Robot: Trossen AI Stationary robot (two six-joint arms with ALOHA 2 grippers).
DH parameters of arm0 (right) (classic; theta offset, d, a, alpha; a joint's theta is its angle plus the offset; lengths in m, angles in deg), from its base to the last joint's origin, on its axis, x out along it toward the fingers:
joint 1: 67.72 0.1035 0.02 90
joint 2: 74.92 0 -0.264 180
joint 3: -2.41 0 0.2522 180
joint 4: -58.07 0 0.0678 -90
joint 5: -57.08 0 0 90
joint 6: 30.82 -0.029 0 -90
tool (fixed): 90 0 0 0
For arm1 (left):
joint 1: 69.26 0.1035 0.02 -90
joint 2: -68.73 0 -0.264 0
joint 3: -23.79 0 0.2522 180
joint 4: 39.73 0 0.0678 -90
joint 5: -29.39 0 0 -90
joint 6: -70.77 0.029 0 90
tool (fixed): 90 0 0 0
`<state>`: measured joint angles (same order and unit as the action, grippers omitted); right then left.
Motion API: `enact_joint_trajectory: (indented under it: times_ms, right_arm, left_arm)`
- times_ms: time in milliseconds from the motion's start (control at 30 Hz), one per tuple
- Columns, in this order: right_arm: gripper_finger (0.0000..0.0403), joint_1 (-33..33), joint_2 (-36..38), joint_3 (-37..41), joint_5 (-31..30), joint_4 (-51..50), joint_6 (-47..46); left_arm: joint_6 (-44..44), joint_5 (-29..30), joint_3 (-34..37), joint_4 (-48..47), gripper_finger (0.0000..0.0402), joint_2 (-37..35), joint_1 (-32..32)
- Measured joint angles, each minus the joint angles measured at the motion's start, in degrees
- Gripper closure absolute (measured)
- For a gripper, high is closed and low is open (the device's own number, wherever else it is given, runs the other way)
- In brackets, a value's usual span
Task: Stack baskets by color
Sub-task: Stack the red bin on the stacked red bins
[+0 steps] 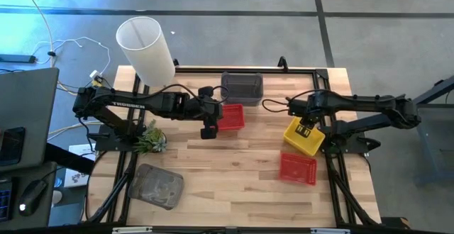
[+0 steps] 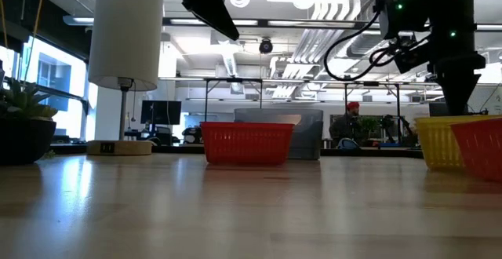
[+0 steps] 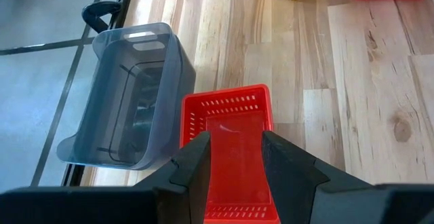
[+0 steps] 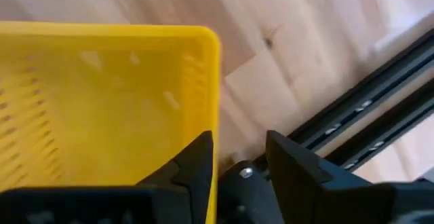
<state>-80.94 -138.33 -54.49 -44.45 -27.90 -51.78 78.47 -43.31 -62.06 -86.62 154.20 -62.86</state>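
A yellow basket (image 1: 309, 140) stands on the table at the right, with my right gripper (image 1: 306, 127) pointing down at its far end. In the right wrist view the open gripper (image 4: 237, 159) has one finger over the basket's inside and one outside its wall (image 4: 214, 81). A red basket (image 1: 298, 168) sits nearer the front. My left gripper (image 3: 235, 159) hangs open, high over a second red basket (image 3: 230, 119) at the table's middle. A dark grey basket (image 1: 242, 87) stands behind that one, and another grey one (image 1: 157, 186) lies at the front left. My right gripper comes from above with its fingers (image 4: 196, 157) on either side of the yellow basket's end wall (image 4: 215, 136). Whether a finger touches the wall, I cannot tell. The basket rests flat on the table.
A tall white cylinder (image 1: 145, 48) on a wooden base stands at the far left corner. A green leafy clump (image 1: 149, 139) lies at the left edge. A black frame (image 1: 333, 156) runs around the table. Bare wood lies at the front middle.
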Motion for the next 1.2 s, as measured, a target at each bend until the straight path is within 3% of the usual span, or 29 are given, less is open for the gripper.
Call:
enact_joint_trajectory:
  times_ms: [200,300,700,867,1200]
  right_arm:
    - [0.0278,0.47,0.0,-5.2,8.54,-0.26,-4.26]
    - [0.0277,2.79,0.0,-9.01,9.81,-0.2,-6.03]
    - [0.0277,22.22,0.0,-12.3,10.06,0.97,-20.22]
    - [0.0277,30.11,0.0,-12.3,8.0,4.0,-25.02]
    - [0.0277,41.02,-4.97,-12.28,4.17,7.67,-27.82]
  left_arm:
    - [-0.13,0.02,0.0,0.0,0.0284,0.0,0.0]
    - [-1.68,0.01,0.0,-0.1,0.0284,0.0,0.01]
    - [-7.97,-1.01,0.0,-7.49,0.0284,0.0,-2.12]
    - [-10.98,-5.54,0.0,-7.63,0.0284,0.0,-3.06]
    - [-16.83,-8.45,0.0,-7.39,0.0284,0.0,-4.42]
